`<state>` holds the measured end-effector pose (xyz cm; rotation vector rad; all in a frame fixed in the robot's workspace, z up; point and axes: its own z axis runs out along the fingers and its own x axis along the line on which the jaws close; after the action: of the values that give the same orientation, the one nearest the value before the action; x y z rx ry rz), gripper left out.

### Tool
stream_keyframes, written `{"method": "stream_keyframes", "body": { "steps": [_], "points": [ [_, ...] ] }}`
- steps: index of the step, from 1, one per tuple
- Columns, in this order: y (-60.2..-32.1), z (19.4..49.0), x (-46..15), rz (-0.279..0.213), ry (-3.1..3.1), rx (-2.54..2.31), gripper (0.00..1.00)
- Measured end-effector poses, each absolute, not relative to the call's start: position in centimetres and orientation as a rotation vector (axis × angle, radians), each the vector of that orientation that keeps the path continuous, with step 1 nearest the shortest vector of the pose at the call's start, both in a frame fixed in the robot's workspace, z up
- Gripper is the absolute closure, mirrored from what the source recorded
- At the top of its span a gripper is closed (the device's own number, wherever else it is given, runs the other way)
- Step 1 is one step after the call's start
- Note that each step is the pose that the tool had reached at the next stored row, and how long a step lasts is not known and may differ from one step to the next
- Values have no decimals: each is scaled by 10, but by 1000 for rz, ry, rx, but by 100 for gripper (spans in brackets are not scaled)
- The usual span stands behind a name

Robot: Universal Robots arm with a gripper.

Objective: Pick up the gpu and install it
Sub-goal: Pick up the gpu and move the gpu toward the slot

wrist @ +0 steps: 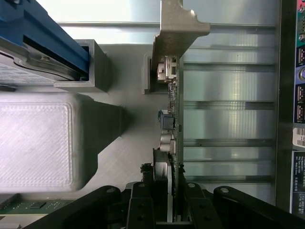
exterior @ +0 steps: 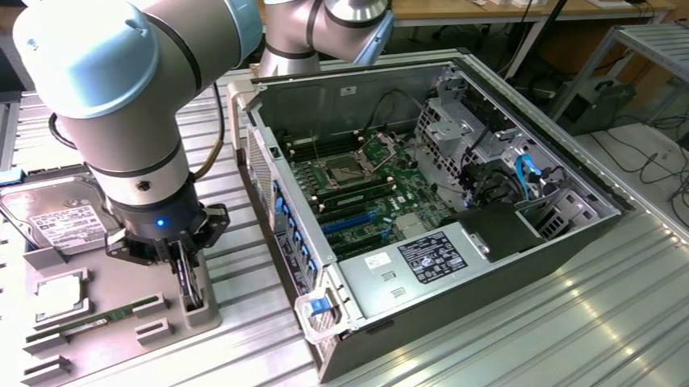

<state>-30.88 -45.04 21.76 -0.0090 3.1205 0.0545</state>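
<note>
**Q:** Where was the gpu [exterior: 194, 294], and in what state were the jaws?

**A:** The gpu [wrist: 172, 95] stood on edge in a grey slotted holder [exterior: 200, 313] at the edge of the parts tray [exterior: 119, 343] nearest the computer case [exterior: 517, 250]. The jaws, lowered from above on the arm [exterior: 119, 121], were clenched on the card – one finger against each face. In the wrist view the metal bracket [wrist: 178, 28] was at the end of the card away from the jaws.

**Q:** What else lay on the tray?

**A:** A silver hard drive [exterior: 60, 222] with a white label stood at the far corner. A square silver part [exterior: 60, 294] sat in its recess below it, and a narrow green memory stick [exterior: 102, 318] stood on edge between that part and the holder. None touched the gpu.

**Q:** What stood between the card and the motherboard [exterior: 361, 189]?

**A:** The case lay on its side on the ribbed metal tabletop [exterior: 538, 330], open upward, just beside the tray on the exterior view's right. Its side wall [exterior: 282, 234] rose between the holder and the board – the blue slots [exterior: 344, 224] sat inside, past that wall.
</note>
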Motion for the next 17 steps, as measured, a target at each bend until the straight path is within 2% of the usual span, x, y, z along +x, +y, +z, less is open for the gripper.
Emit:
{"method": "stream_keyframes", "body": {
  "steps": [10, 17],
  "points": [
    [-450, 222, -309, 54, 3120, -9, 72],
    [-450, 235, -309, 55, 3120, -9, 72]
  ]
}}
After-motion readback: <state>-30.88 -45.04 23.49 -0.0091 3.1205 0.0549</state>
